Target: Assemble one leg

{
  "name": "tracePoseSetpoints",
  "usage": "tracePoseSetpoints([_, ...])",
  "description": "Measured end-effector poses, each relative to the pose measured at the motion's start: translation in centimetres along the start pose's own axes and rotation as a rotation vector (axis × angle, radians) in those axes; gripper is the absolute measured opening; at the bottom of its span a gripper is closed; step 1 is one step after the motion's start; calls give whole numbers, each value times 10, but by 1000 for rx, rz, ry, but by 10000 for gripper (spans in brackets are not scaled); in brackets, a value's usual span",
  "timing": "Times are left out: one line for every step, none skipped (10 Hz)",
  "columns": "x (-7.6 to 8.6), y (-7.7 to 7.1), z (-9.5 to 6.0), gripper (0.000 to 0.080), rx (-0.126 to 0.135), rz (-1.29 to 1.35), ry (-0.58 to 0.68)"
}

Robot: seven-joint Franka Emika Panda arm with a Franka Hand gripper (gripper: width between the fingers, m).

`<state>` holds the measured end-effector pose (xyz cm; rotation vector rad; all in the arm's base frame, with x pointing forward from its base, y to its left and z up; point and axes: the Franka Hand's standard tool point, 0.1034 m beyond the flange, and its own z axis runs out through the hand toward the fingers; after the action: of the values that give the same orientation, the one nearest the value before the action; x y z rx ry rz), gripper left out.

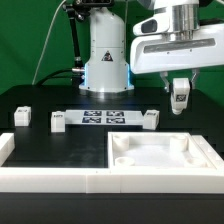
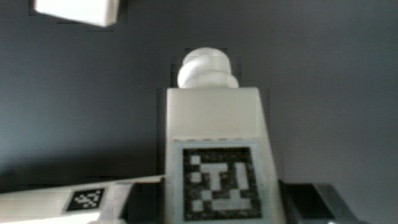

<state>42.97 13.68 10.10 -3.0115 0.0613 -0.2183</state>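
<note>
My gripper [image 1: 180, 86] hangs above the table at the exterior view's right, shut on a white leg [image 1: 181, 97] that it holds upright in the air. In the wrist view the gripper [image 2: 221, 208] has its dark fingers [image 2: 306, 200] on both sides of this leg [image 2: 215, 125]. The leg's black-and-white tag faces the camera and its rounded threaded tip [image 2: 208, 68] points away. The large white square panel [image 1: 160, 160] lies below and in front of the gripper, inside the white fence. Three more legs lie on the black table, each apart from the gripper [image 1: 22, 117] [image 1: 57, 121] [image 1: 150, 119].
The marker board [image 1: 104, 118] lies flat between two of the loose legs. A white U-shaped fence [image 1: 60, 180] runs along the front and the exterior view's left and right. The arm's base [image 1: 106, 50] stands at the back. A white piece [image 2: 80, 10] and a tagged white strip [image 2: 80, 197] show in the wrist view.
</note>
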Motion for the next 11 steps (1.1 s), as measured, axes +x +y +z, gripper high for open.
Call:
tracePoseSetpoints([10, 2, -5, 291, 4, -26, 86])
tracePoseSetpoints([16, 9, -7, 291, -4, -73, 78])
tracePoseSetpoints([28, 13, -11, 291, -5, -81, 70])
tracePoseSetpoints([41, 9, -17, 291, 0, -80, 65])
tracePoseSetpoints([49, -2, -20, 291, -7, -121, 0])
tracePoseSetpoints([55, -4, -21, 291, -2, -119, 13])
tracePoseSetpoints([52, -3, -20, 291, -3, -119, 9])
tracePoseSetpoints([52, -3, -20, 291, -3, -118, 9])
tracePoseSetpoints([56, -3, -20, 291, -3, -130, 6])
tracePoseSetpoints([78, -4, -21, 291, 4, -144, 14])
tracePoseSetpoints([97, -5, -21, 291, 10, -145, 22])
